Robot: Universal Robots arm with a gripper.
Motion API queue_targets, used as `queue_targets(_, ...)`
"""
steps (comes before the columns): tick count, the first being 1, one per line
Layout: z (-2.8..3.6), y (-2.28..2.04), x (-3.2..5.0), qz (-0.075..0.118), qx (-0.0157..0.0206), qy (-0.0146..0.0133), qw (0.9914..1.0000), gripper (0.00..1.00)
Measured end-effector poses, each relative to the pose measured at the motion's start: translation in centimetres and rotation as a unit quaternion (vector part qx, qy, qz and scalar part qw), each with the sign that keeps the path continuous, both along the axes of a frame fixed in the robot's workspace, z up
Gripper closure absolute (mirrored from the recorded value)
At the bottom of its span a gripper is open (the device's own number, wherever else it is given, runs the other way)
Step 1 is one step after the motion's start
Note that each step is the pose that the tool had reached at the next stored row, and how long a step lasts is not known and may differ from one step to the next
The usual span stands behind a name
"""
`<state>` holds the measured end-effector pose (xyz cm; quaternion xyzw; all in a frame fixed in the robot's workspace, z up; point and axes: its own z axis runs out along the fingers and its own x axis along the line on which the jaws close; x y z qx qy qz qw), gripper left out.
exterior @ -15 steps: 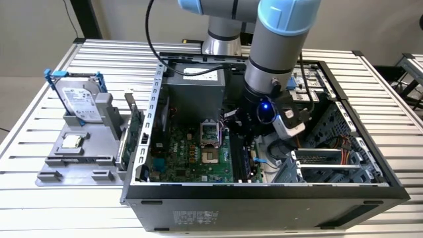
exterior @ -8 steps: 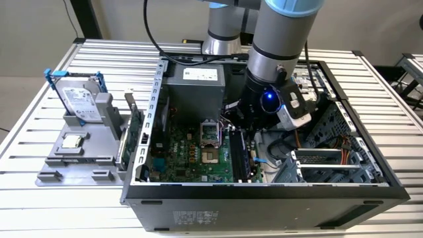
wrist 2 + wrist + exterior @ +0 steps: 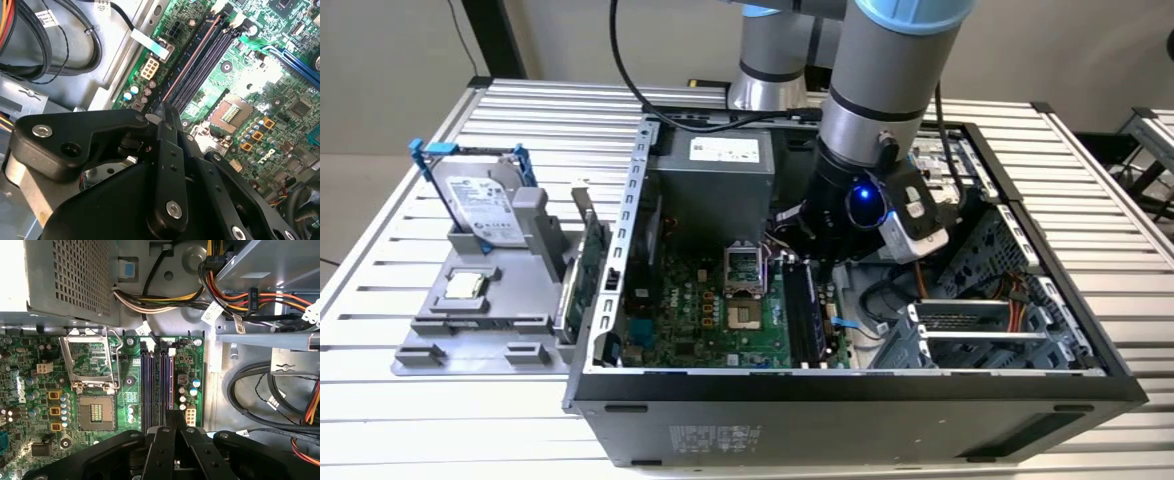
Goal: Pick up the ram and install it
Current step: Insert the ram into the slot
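End effector [image 3: 817, 262] grips the thin ram [image 3: 801, 310] (dark-edged) over motherboard [image 3: 707, 315] slots.

Hard drive [image 3: 483, 208] (blue rails) stands in a grey holder [image 3: 467, 330] beside the computer case [image 3: 854, 395].

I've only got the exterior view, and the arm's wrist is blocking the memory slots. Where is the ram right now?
Observer: In the second wrist view the ram shows as a thin edge running out from the gripper, which looks closed on it. It is lined up along the slot farthest from the CPU socket.
Operator: Is anything in the other slots?
Observer: No. In the first wrist view the neighbouring slots look empty.
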<state>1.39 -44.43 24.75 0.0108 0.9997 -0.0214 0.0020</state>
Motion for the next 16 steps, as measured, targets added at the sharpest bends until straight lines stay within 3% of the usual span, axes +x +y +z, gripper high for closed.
queue_targets(13, 0.01, -0.05, 0.02, 0.000, 0.0004, 0.0002, 1.00000, 1.00)
queue_targets(14, 0.01, -0.12, 0.02, 0.000, 0.0059, 0.0002, 0.99998, 1.00)
queue_targets(16, 0.00, -0.21, 0.02, 0.000, 0.0224, 0.0011, 0.99975, 1.00)
